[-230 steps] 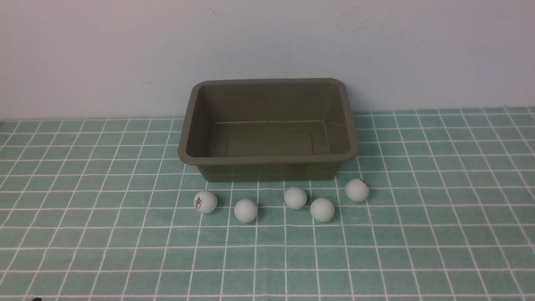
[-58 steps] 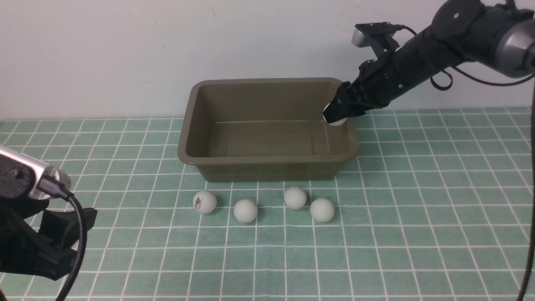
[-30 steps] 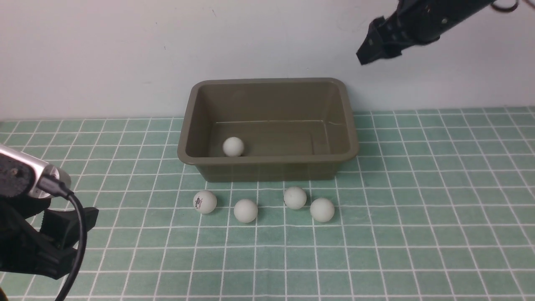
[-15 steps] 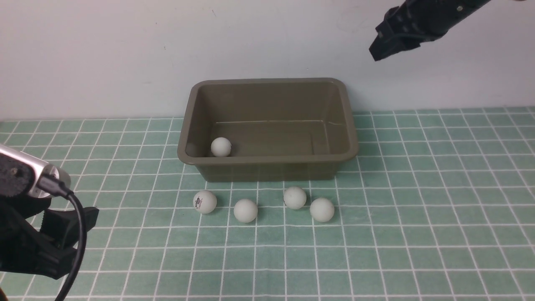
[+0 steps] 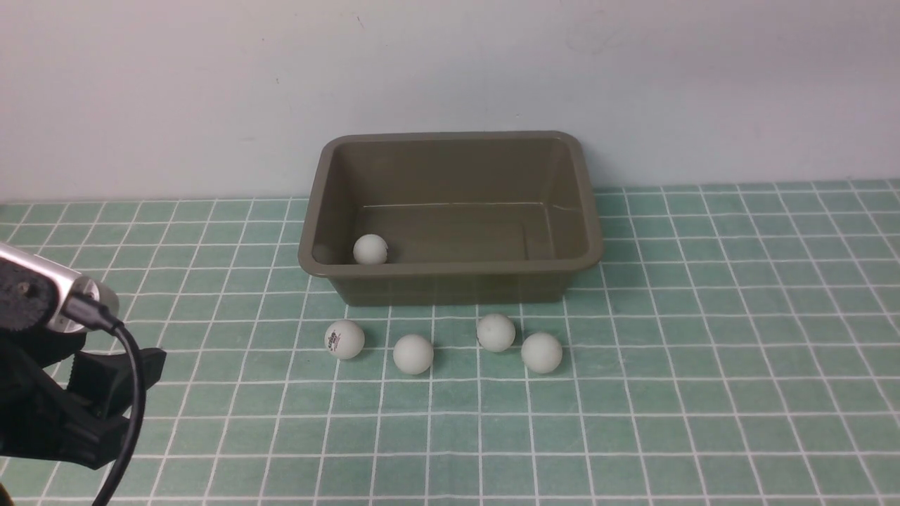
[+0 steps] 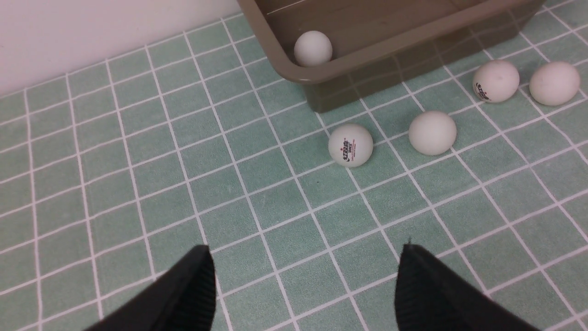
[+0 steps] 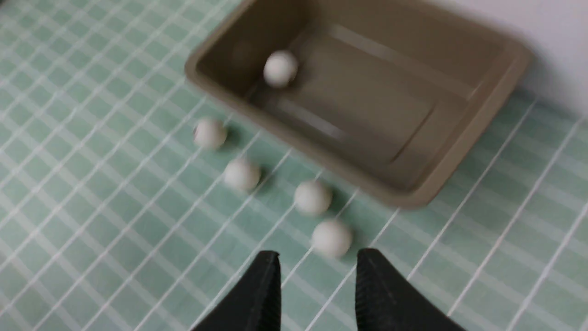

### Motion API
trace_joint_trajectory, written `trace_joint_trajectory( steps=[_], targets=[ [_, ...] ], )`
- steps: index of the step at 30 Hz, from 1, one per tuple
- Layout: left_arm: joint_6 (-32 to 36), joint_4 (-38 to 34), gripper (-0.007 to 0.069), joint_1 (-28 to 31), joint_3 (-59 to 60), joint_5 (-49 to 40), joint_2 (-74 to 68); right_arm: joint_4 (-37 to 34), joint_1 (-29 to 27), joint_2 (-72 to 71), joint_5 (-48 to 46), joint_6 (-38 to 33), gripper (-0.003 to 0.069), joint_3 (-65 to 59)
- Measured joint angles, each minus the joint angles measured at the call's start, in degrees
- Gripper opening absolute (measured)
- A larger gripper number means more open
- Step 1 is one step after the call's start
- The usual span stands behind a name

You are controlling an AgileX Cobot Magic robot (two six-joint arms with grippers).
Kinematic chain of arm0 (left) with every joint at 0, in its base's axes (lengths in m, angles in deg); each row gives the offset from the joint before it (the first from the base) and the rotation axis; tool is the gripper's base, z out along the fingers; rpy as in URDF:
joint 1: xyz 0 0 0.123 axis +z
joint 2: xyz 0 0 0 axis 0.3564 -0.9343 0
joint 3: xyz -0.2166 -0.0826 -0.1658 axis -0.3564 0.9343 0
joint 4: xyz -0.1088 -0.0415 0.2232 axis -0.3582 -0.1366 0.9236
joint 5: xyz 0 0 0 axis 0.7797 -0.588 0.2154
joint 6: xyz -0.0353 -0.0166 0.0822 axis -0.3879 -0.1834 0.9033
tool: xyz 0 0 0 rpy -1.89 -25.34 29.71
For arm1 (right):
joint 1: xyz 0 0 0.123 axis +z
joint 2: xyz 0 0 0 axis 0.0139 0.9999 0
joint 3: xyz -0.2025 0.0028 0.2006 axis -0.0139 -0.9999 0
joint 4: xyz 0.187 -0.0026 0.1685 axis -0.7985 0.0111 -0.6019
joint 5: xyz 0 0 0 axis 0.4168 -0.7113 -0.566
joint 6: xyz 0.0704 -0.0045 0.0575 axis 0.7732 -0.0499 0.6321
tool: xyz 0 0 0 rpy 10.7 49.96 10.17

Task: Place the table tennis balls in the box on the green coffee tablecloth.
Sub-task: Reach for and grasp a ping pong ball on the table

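Note:
The olive-brown box [image 5: 450,268] stands at the back of the green checked tablecloth [image 5: 703,365]. One white ball [image 5: 370,249] lies inside it by the front left corner. Several more balls lie in a row just in front of the box, from the printed one [image 5: 344,339] to the rightmost [image 5: 541,352]. My left gripper [image 6: 305,247] hovers open and empty over the cloth, short of the printed ball [image 6: 350,145]. My right gripper [image 7: 318,255] is partly open and empty, high above the rightmost ball [image 7: 331,238]; it is outside the front view.
A pale wall rises directly behind the box. My left arm [image 5: 49,393] with its cable fills the near left corner of the front view.
My right arm has lifted up and out of the front view, and its jaws have partly closed. The ball in the box rolled left and settled near the front left corner. The left arm has stayed put.

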Motion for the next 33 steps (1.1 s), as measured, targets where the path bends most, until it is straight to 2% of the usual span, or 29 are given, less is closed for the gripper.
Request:
trace_joint_trajectory(
  steps=[3, 9, 13, 17, 24, 33],
  targets=[
    [0.0, 0.0, 0.0471, 0.0, 0.0, 0.0, 0.0, -2.6, 0.0, -1.8, 2.3, -2.9, 0.0216, -7.9],
    [0.0, -0.8, 0.0471, 0.0, 0.0, 0.0, 0.0, -13.4, 0.5, -3.3, 14.7, -13.1, 0.0216, -25.3],
    [0.0, -1.1, 0.0471, 0.0, 0.0, 0.0, 0.0, -18.2, 2.9, -2.7, 24.7, -20.9, 0.0216, -32.8],
    [0.4, -1.1, 0.0471, 0.0, 0.0, 0.0, 0.0, -19.6, 6.8, -0.4, 33.0, -26.5, 0.0217, -35.9],
    [0.9, -1.1, 0.0471, 0.0, 0.0, 0.0, 0.0, -20.4, 12.4, 5.2, 41.9, -28.4, 0.0247, -36.4],
    [0.9, -1.1, 0.0471, 0.0, 0.0, 0.0, 0.0, -21.0, 14.7, 13.6, 47.9, -28.6, 0.0360, -36.0]
  ],
)
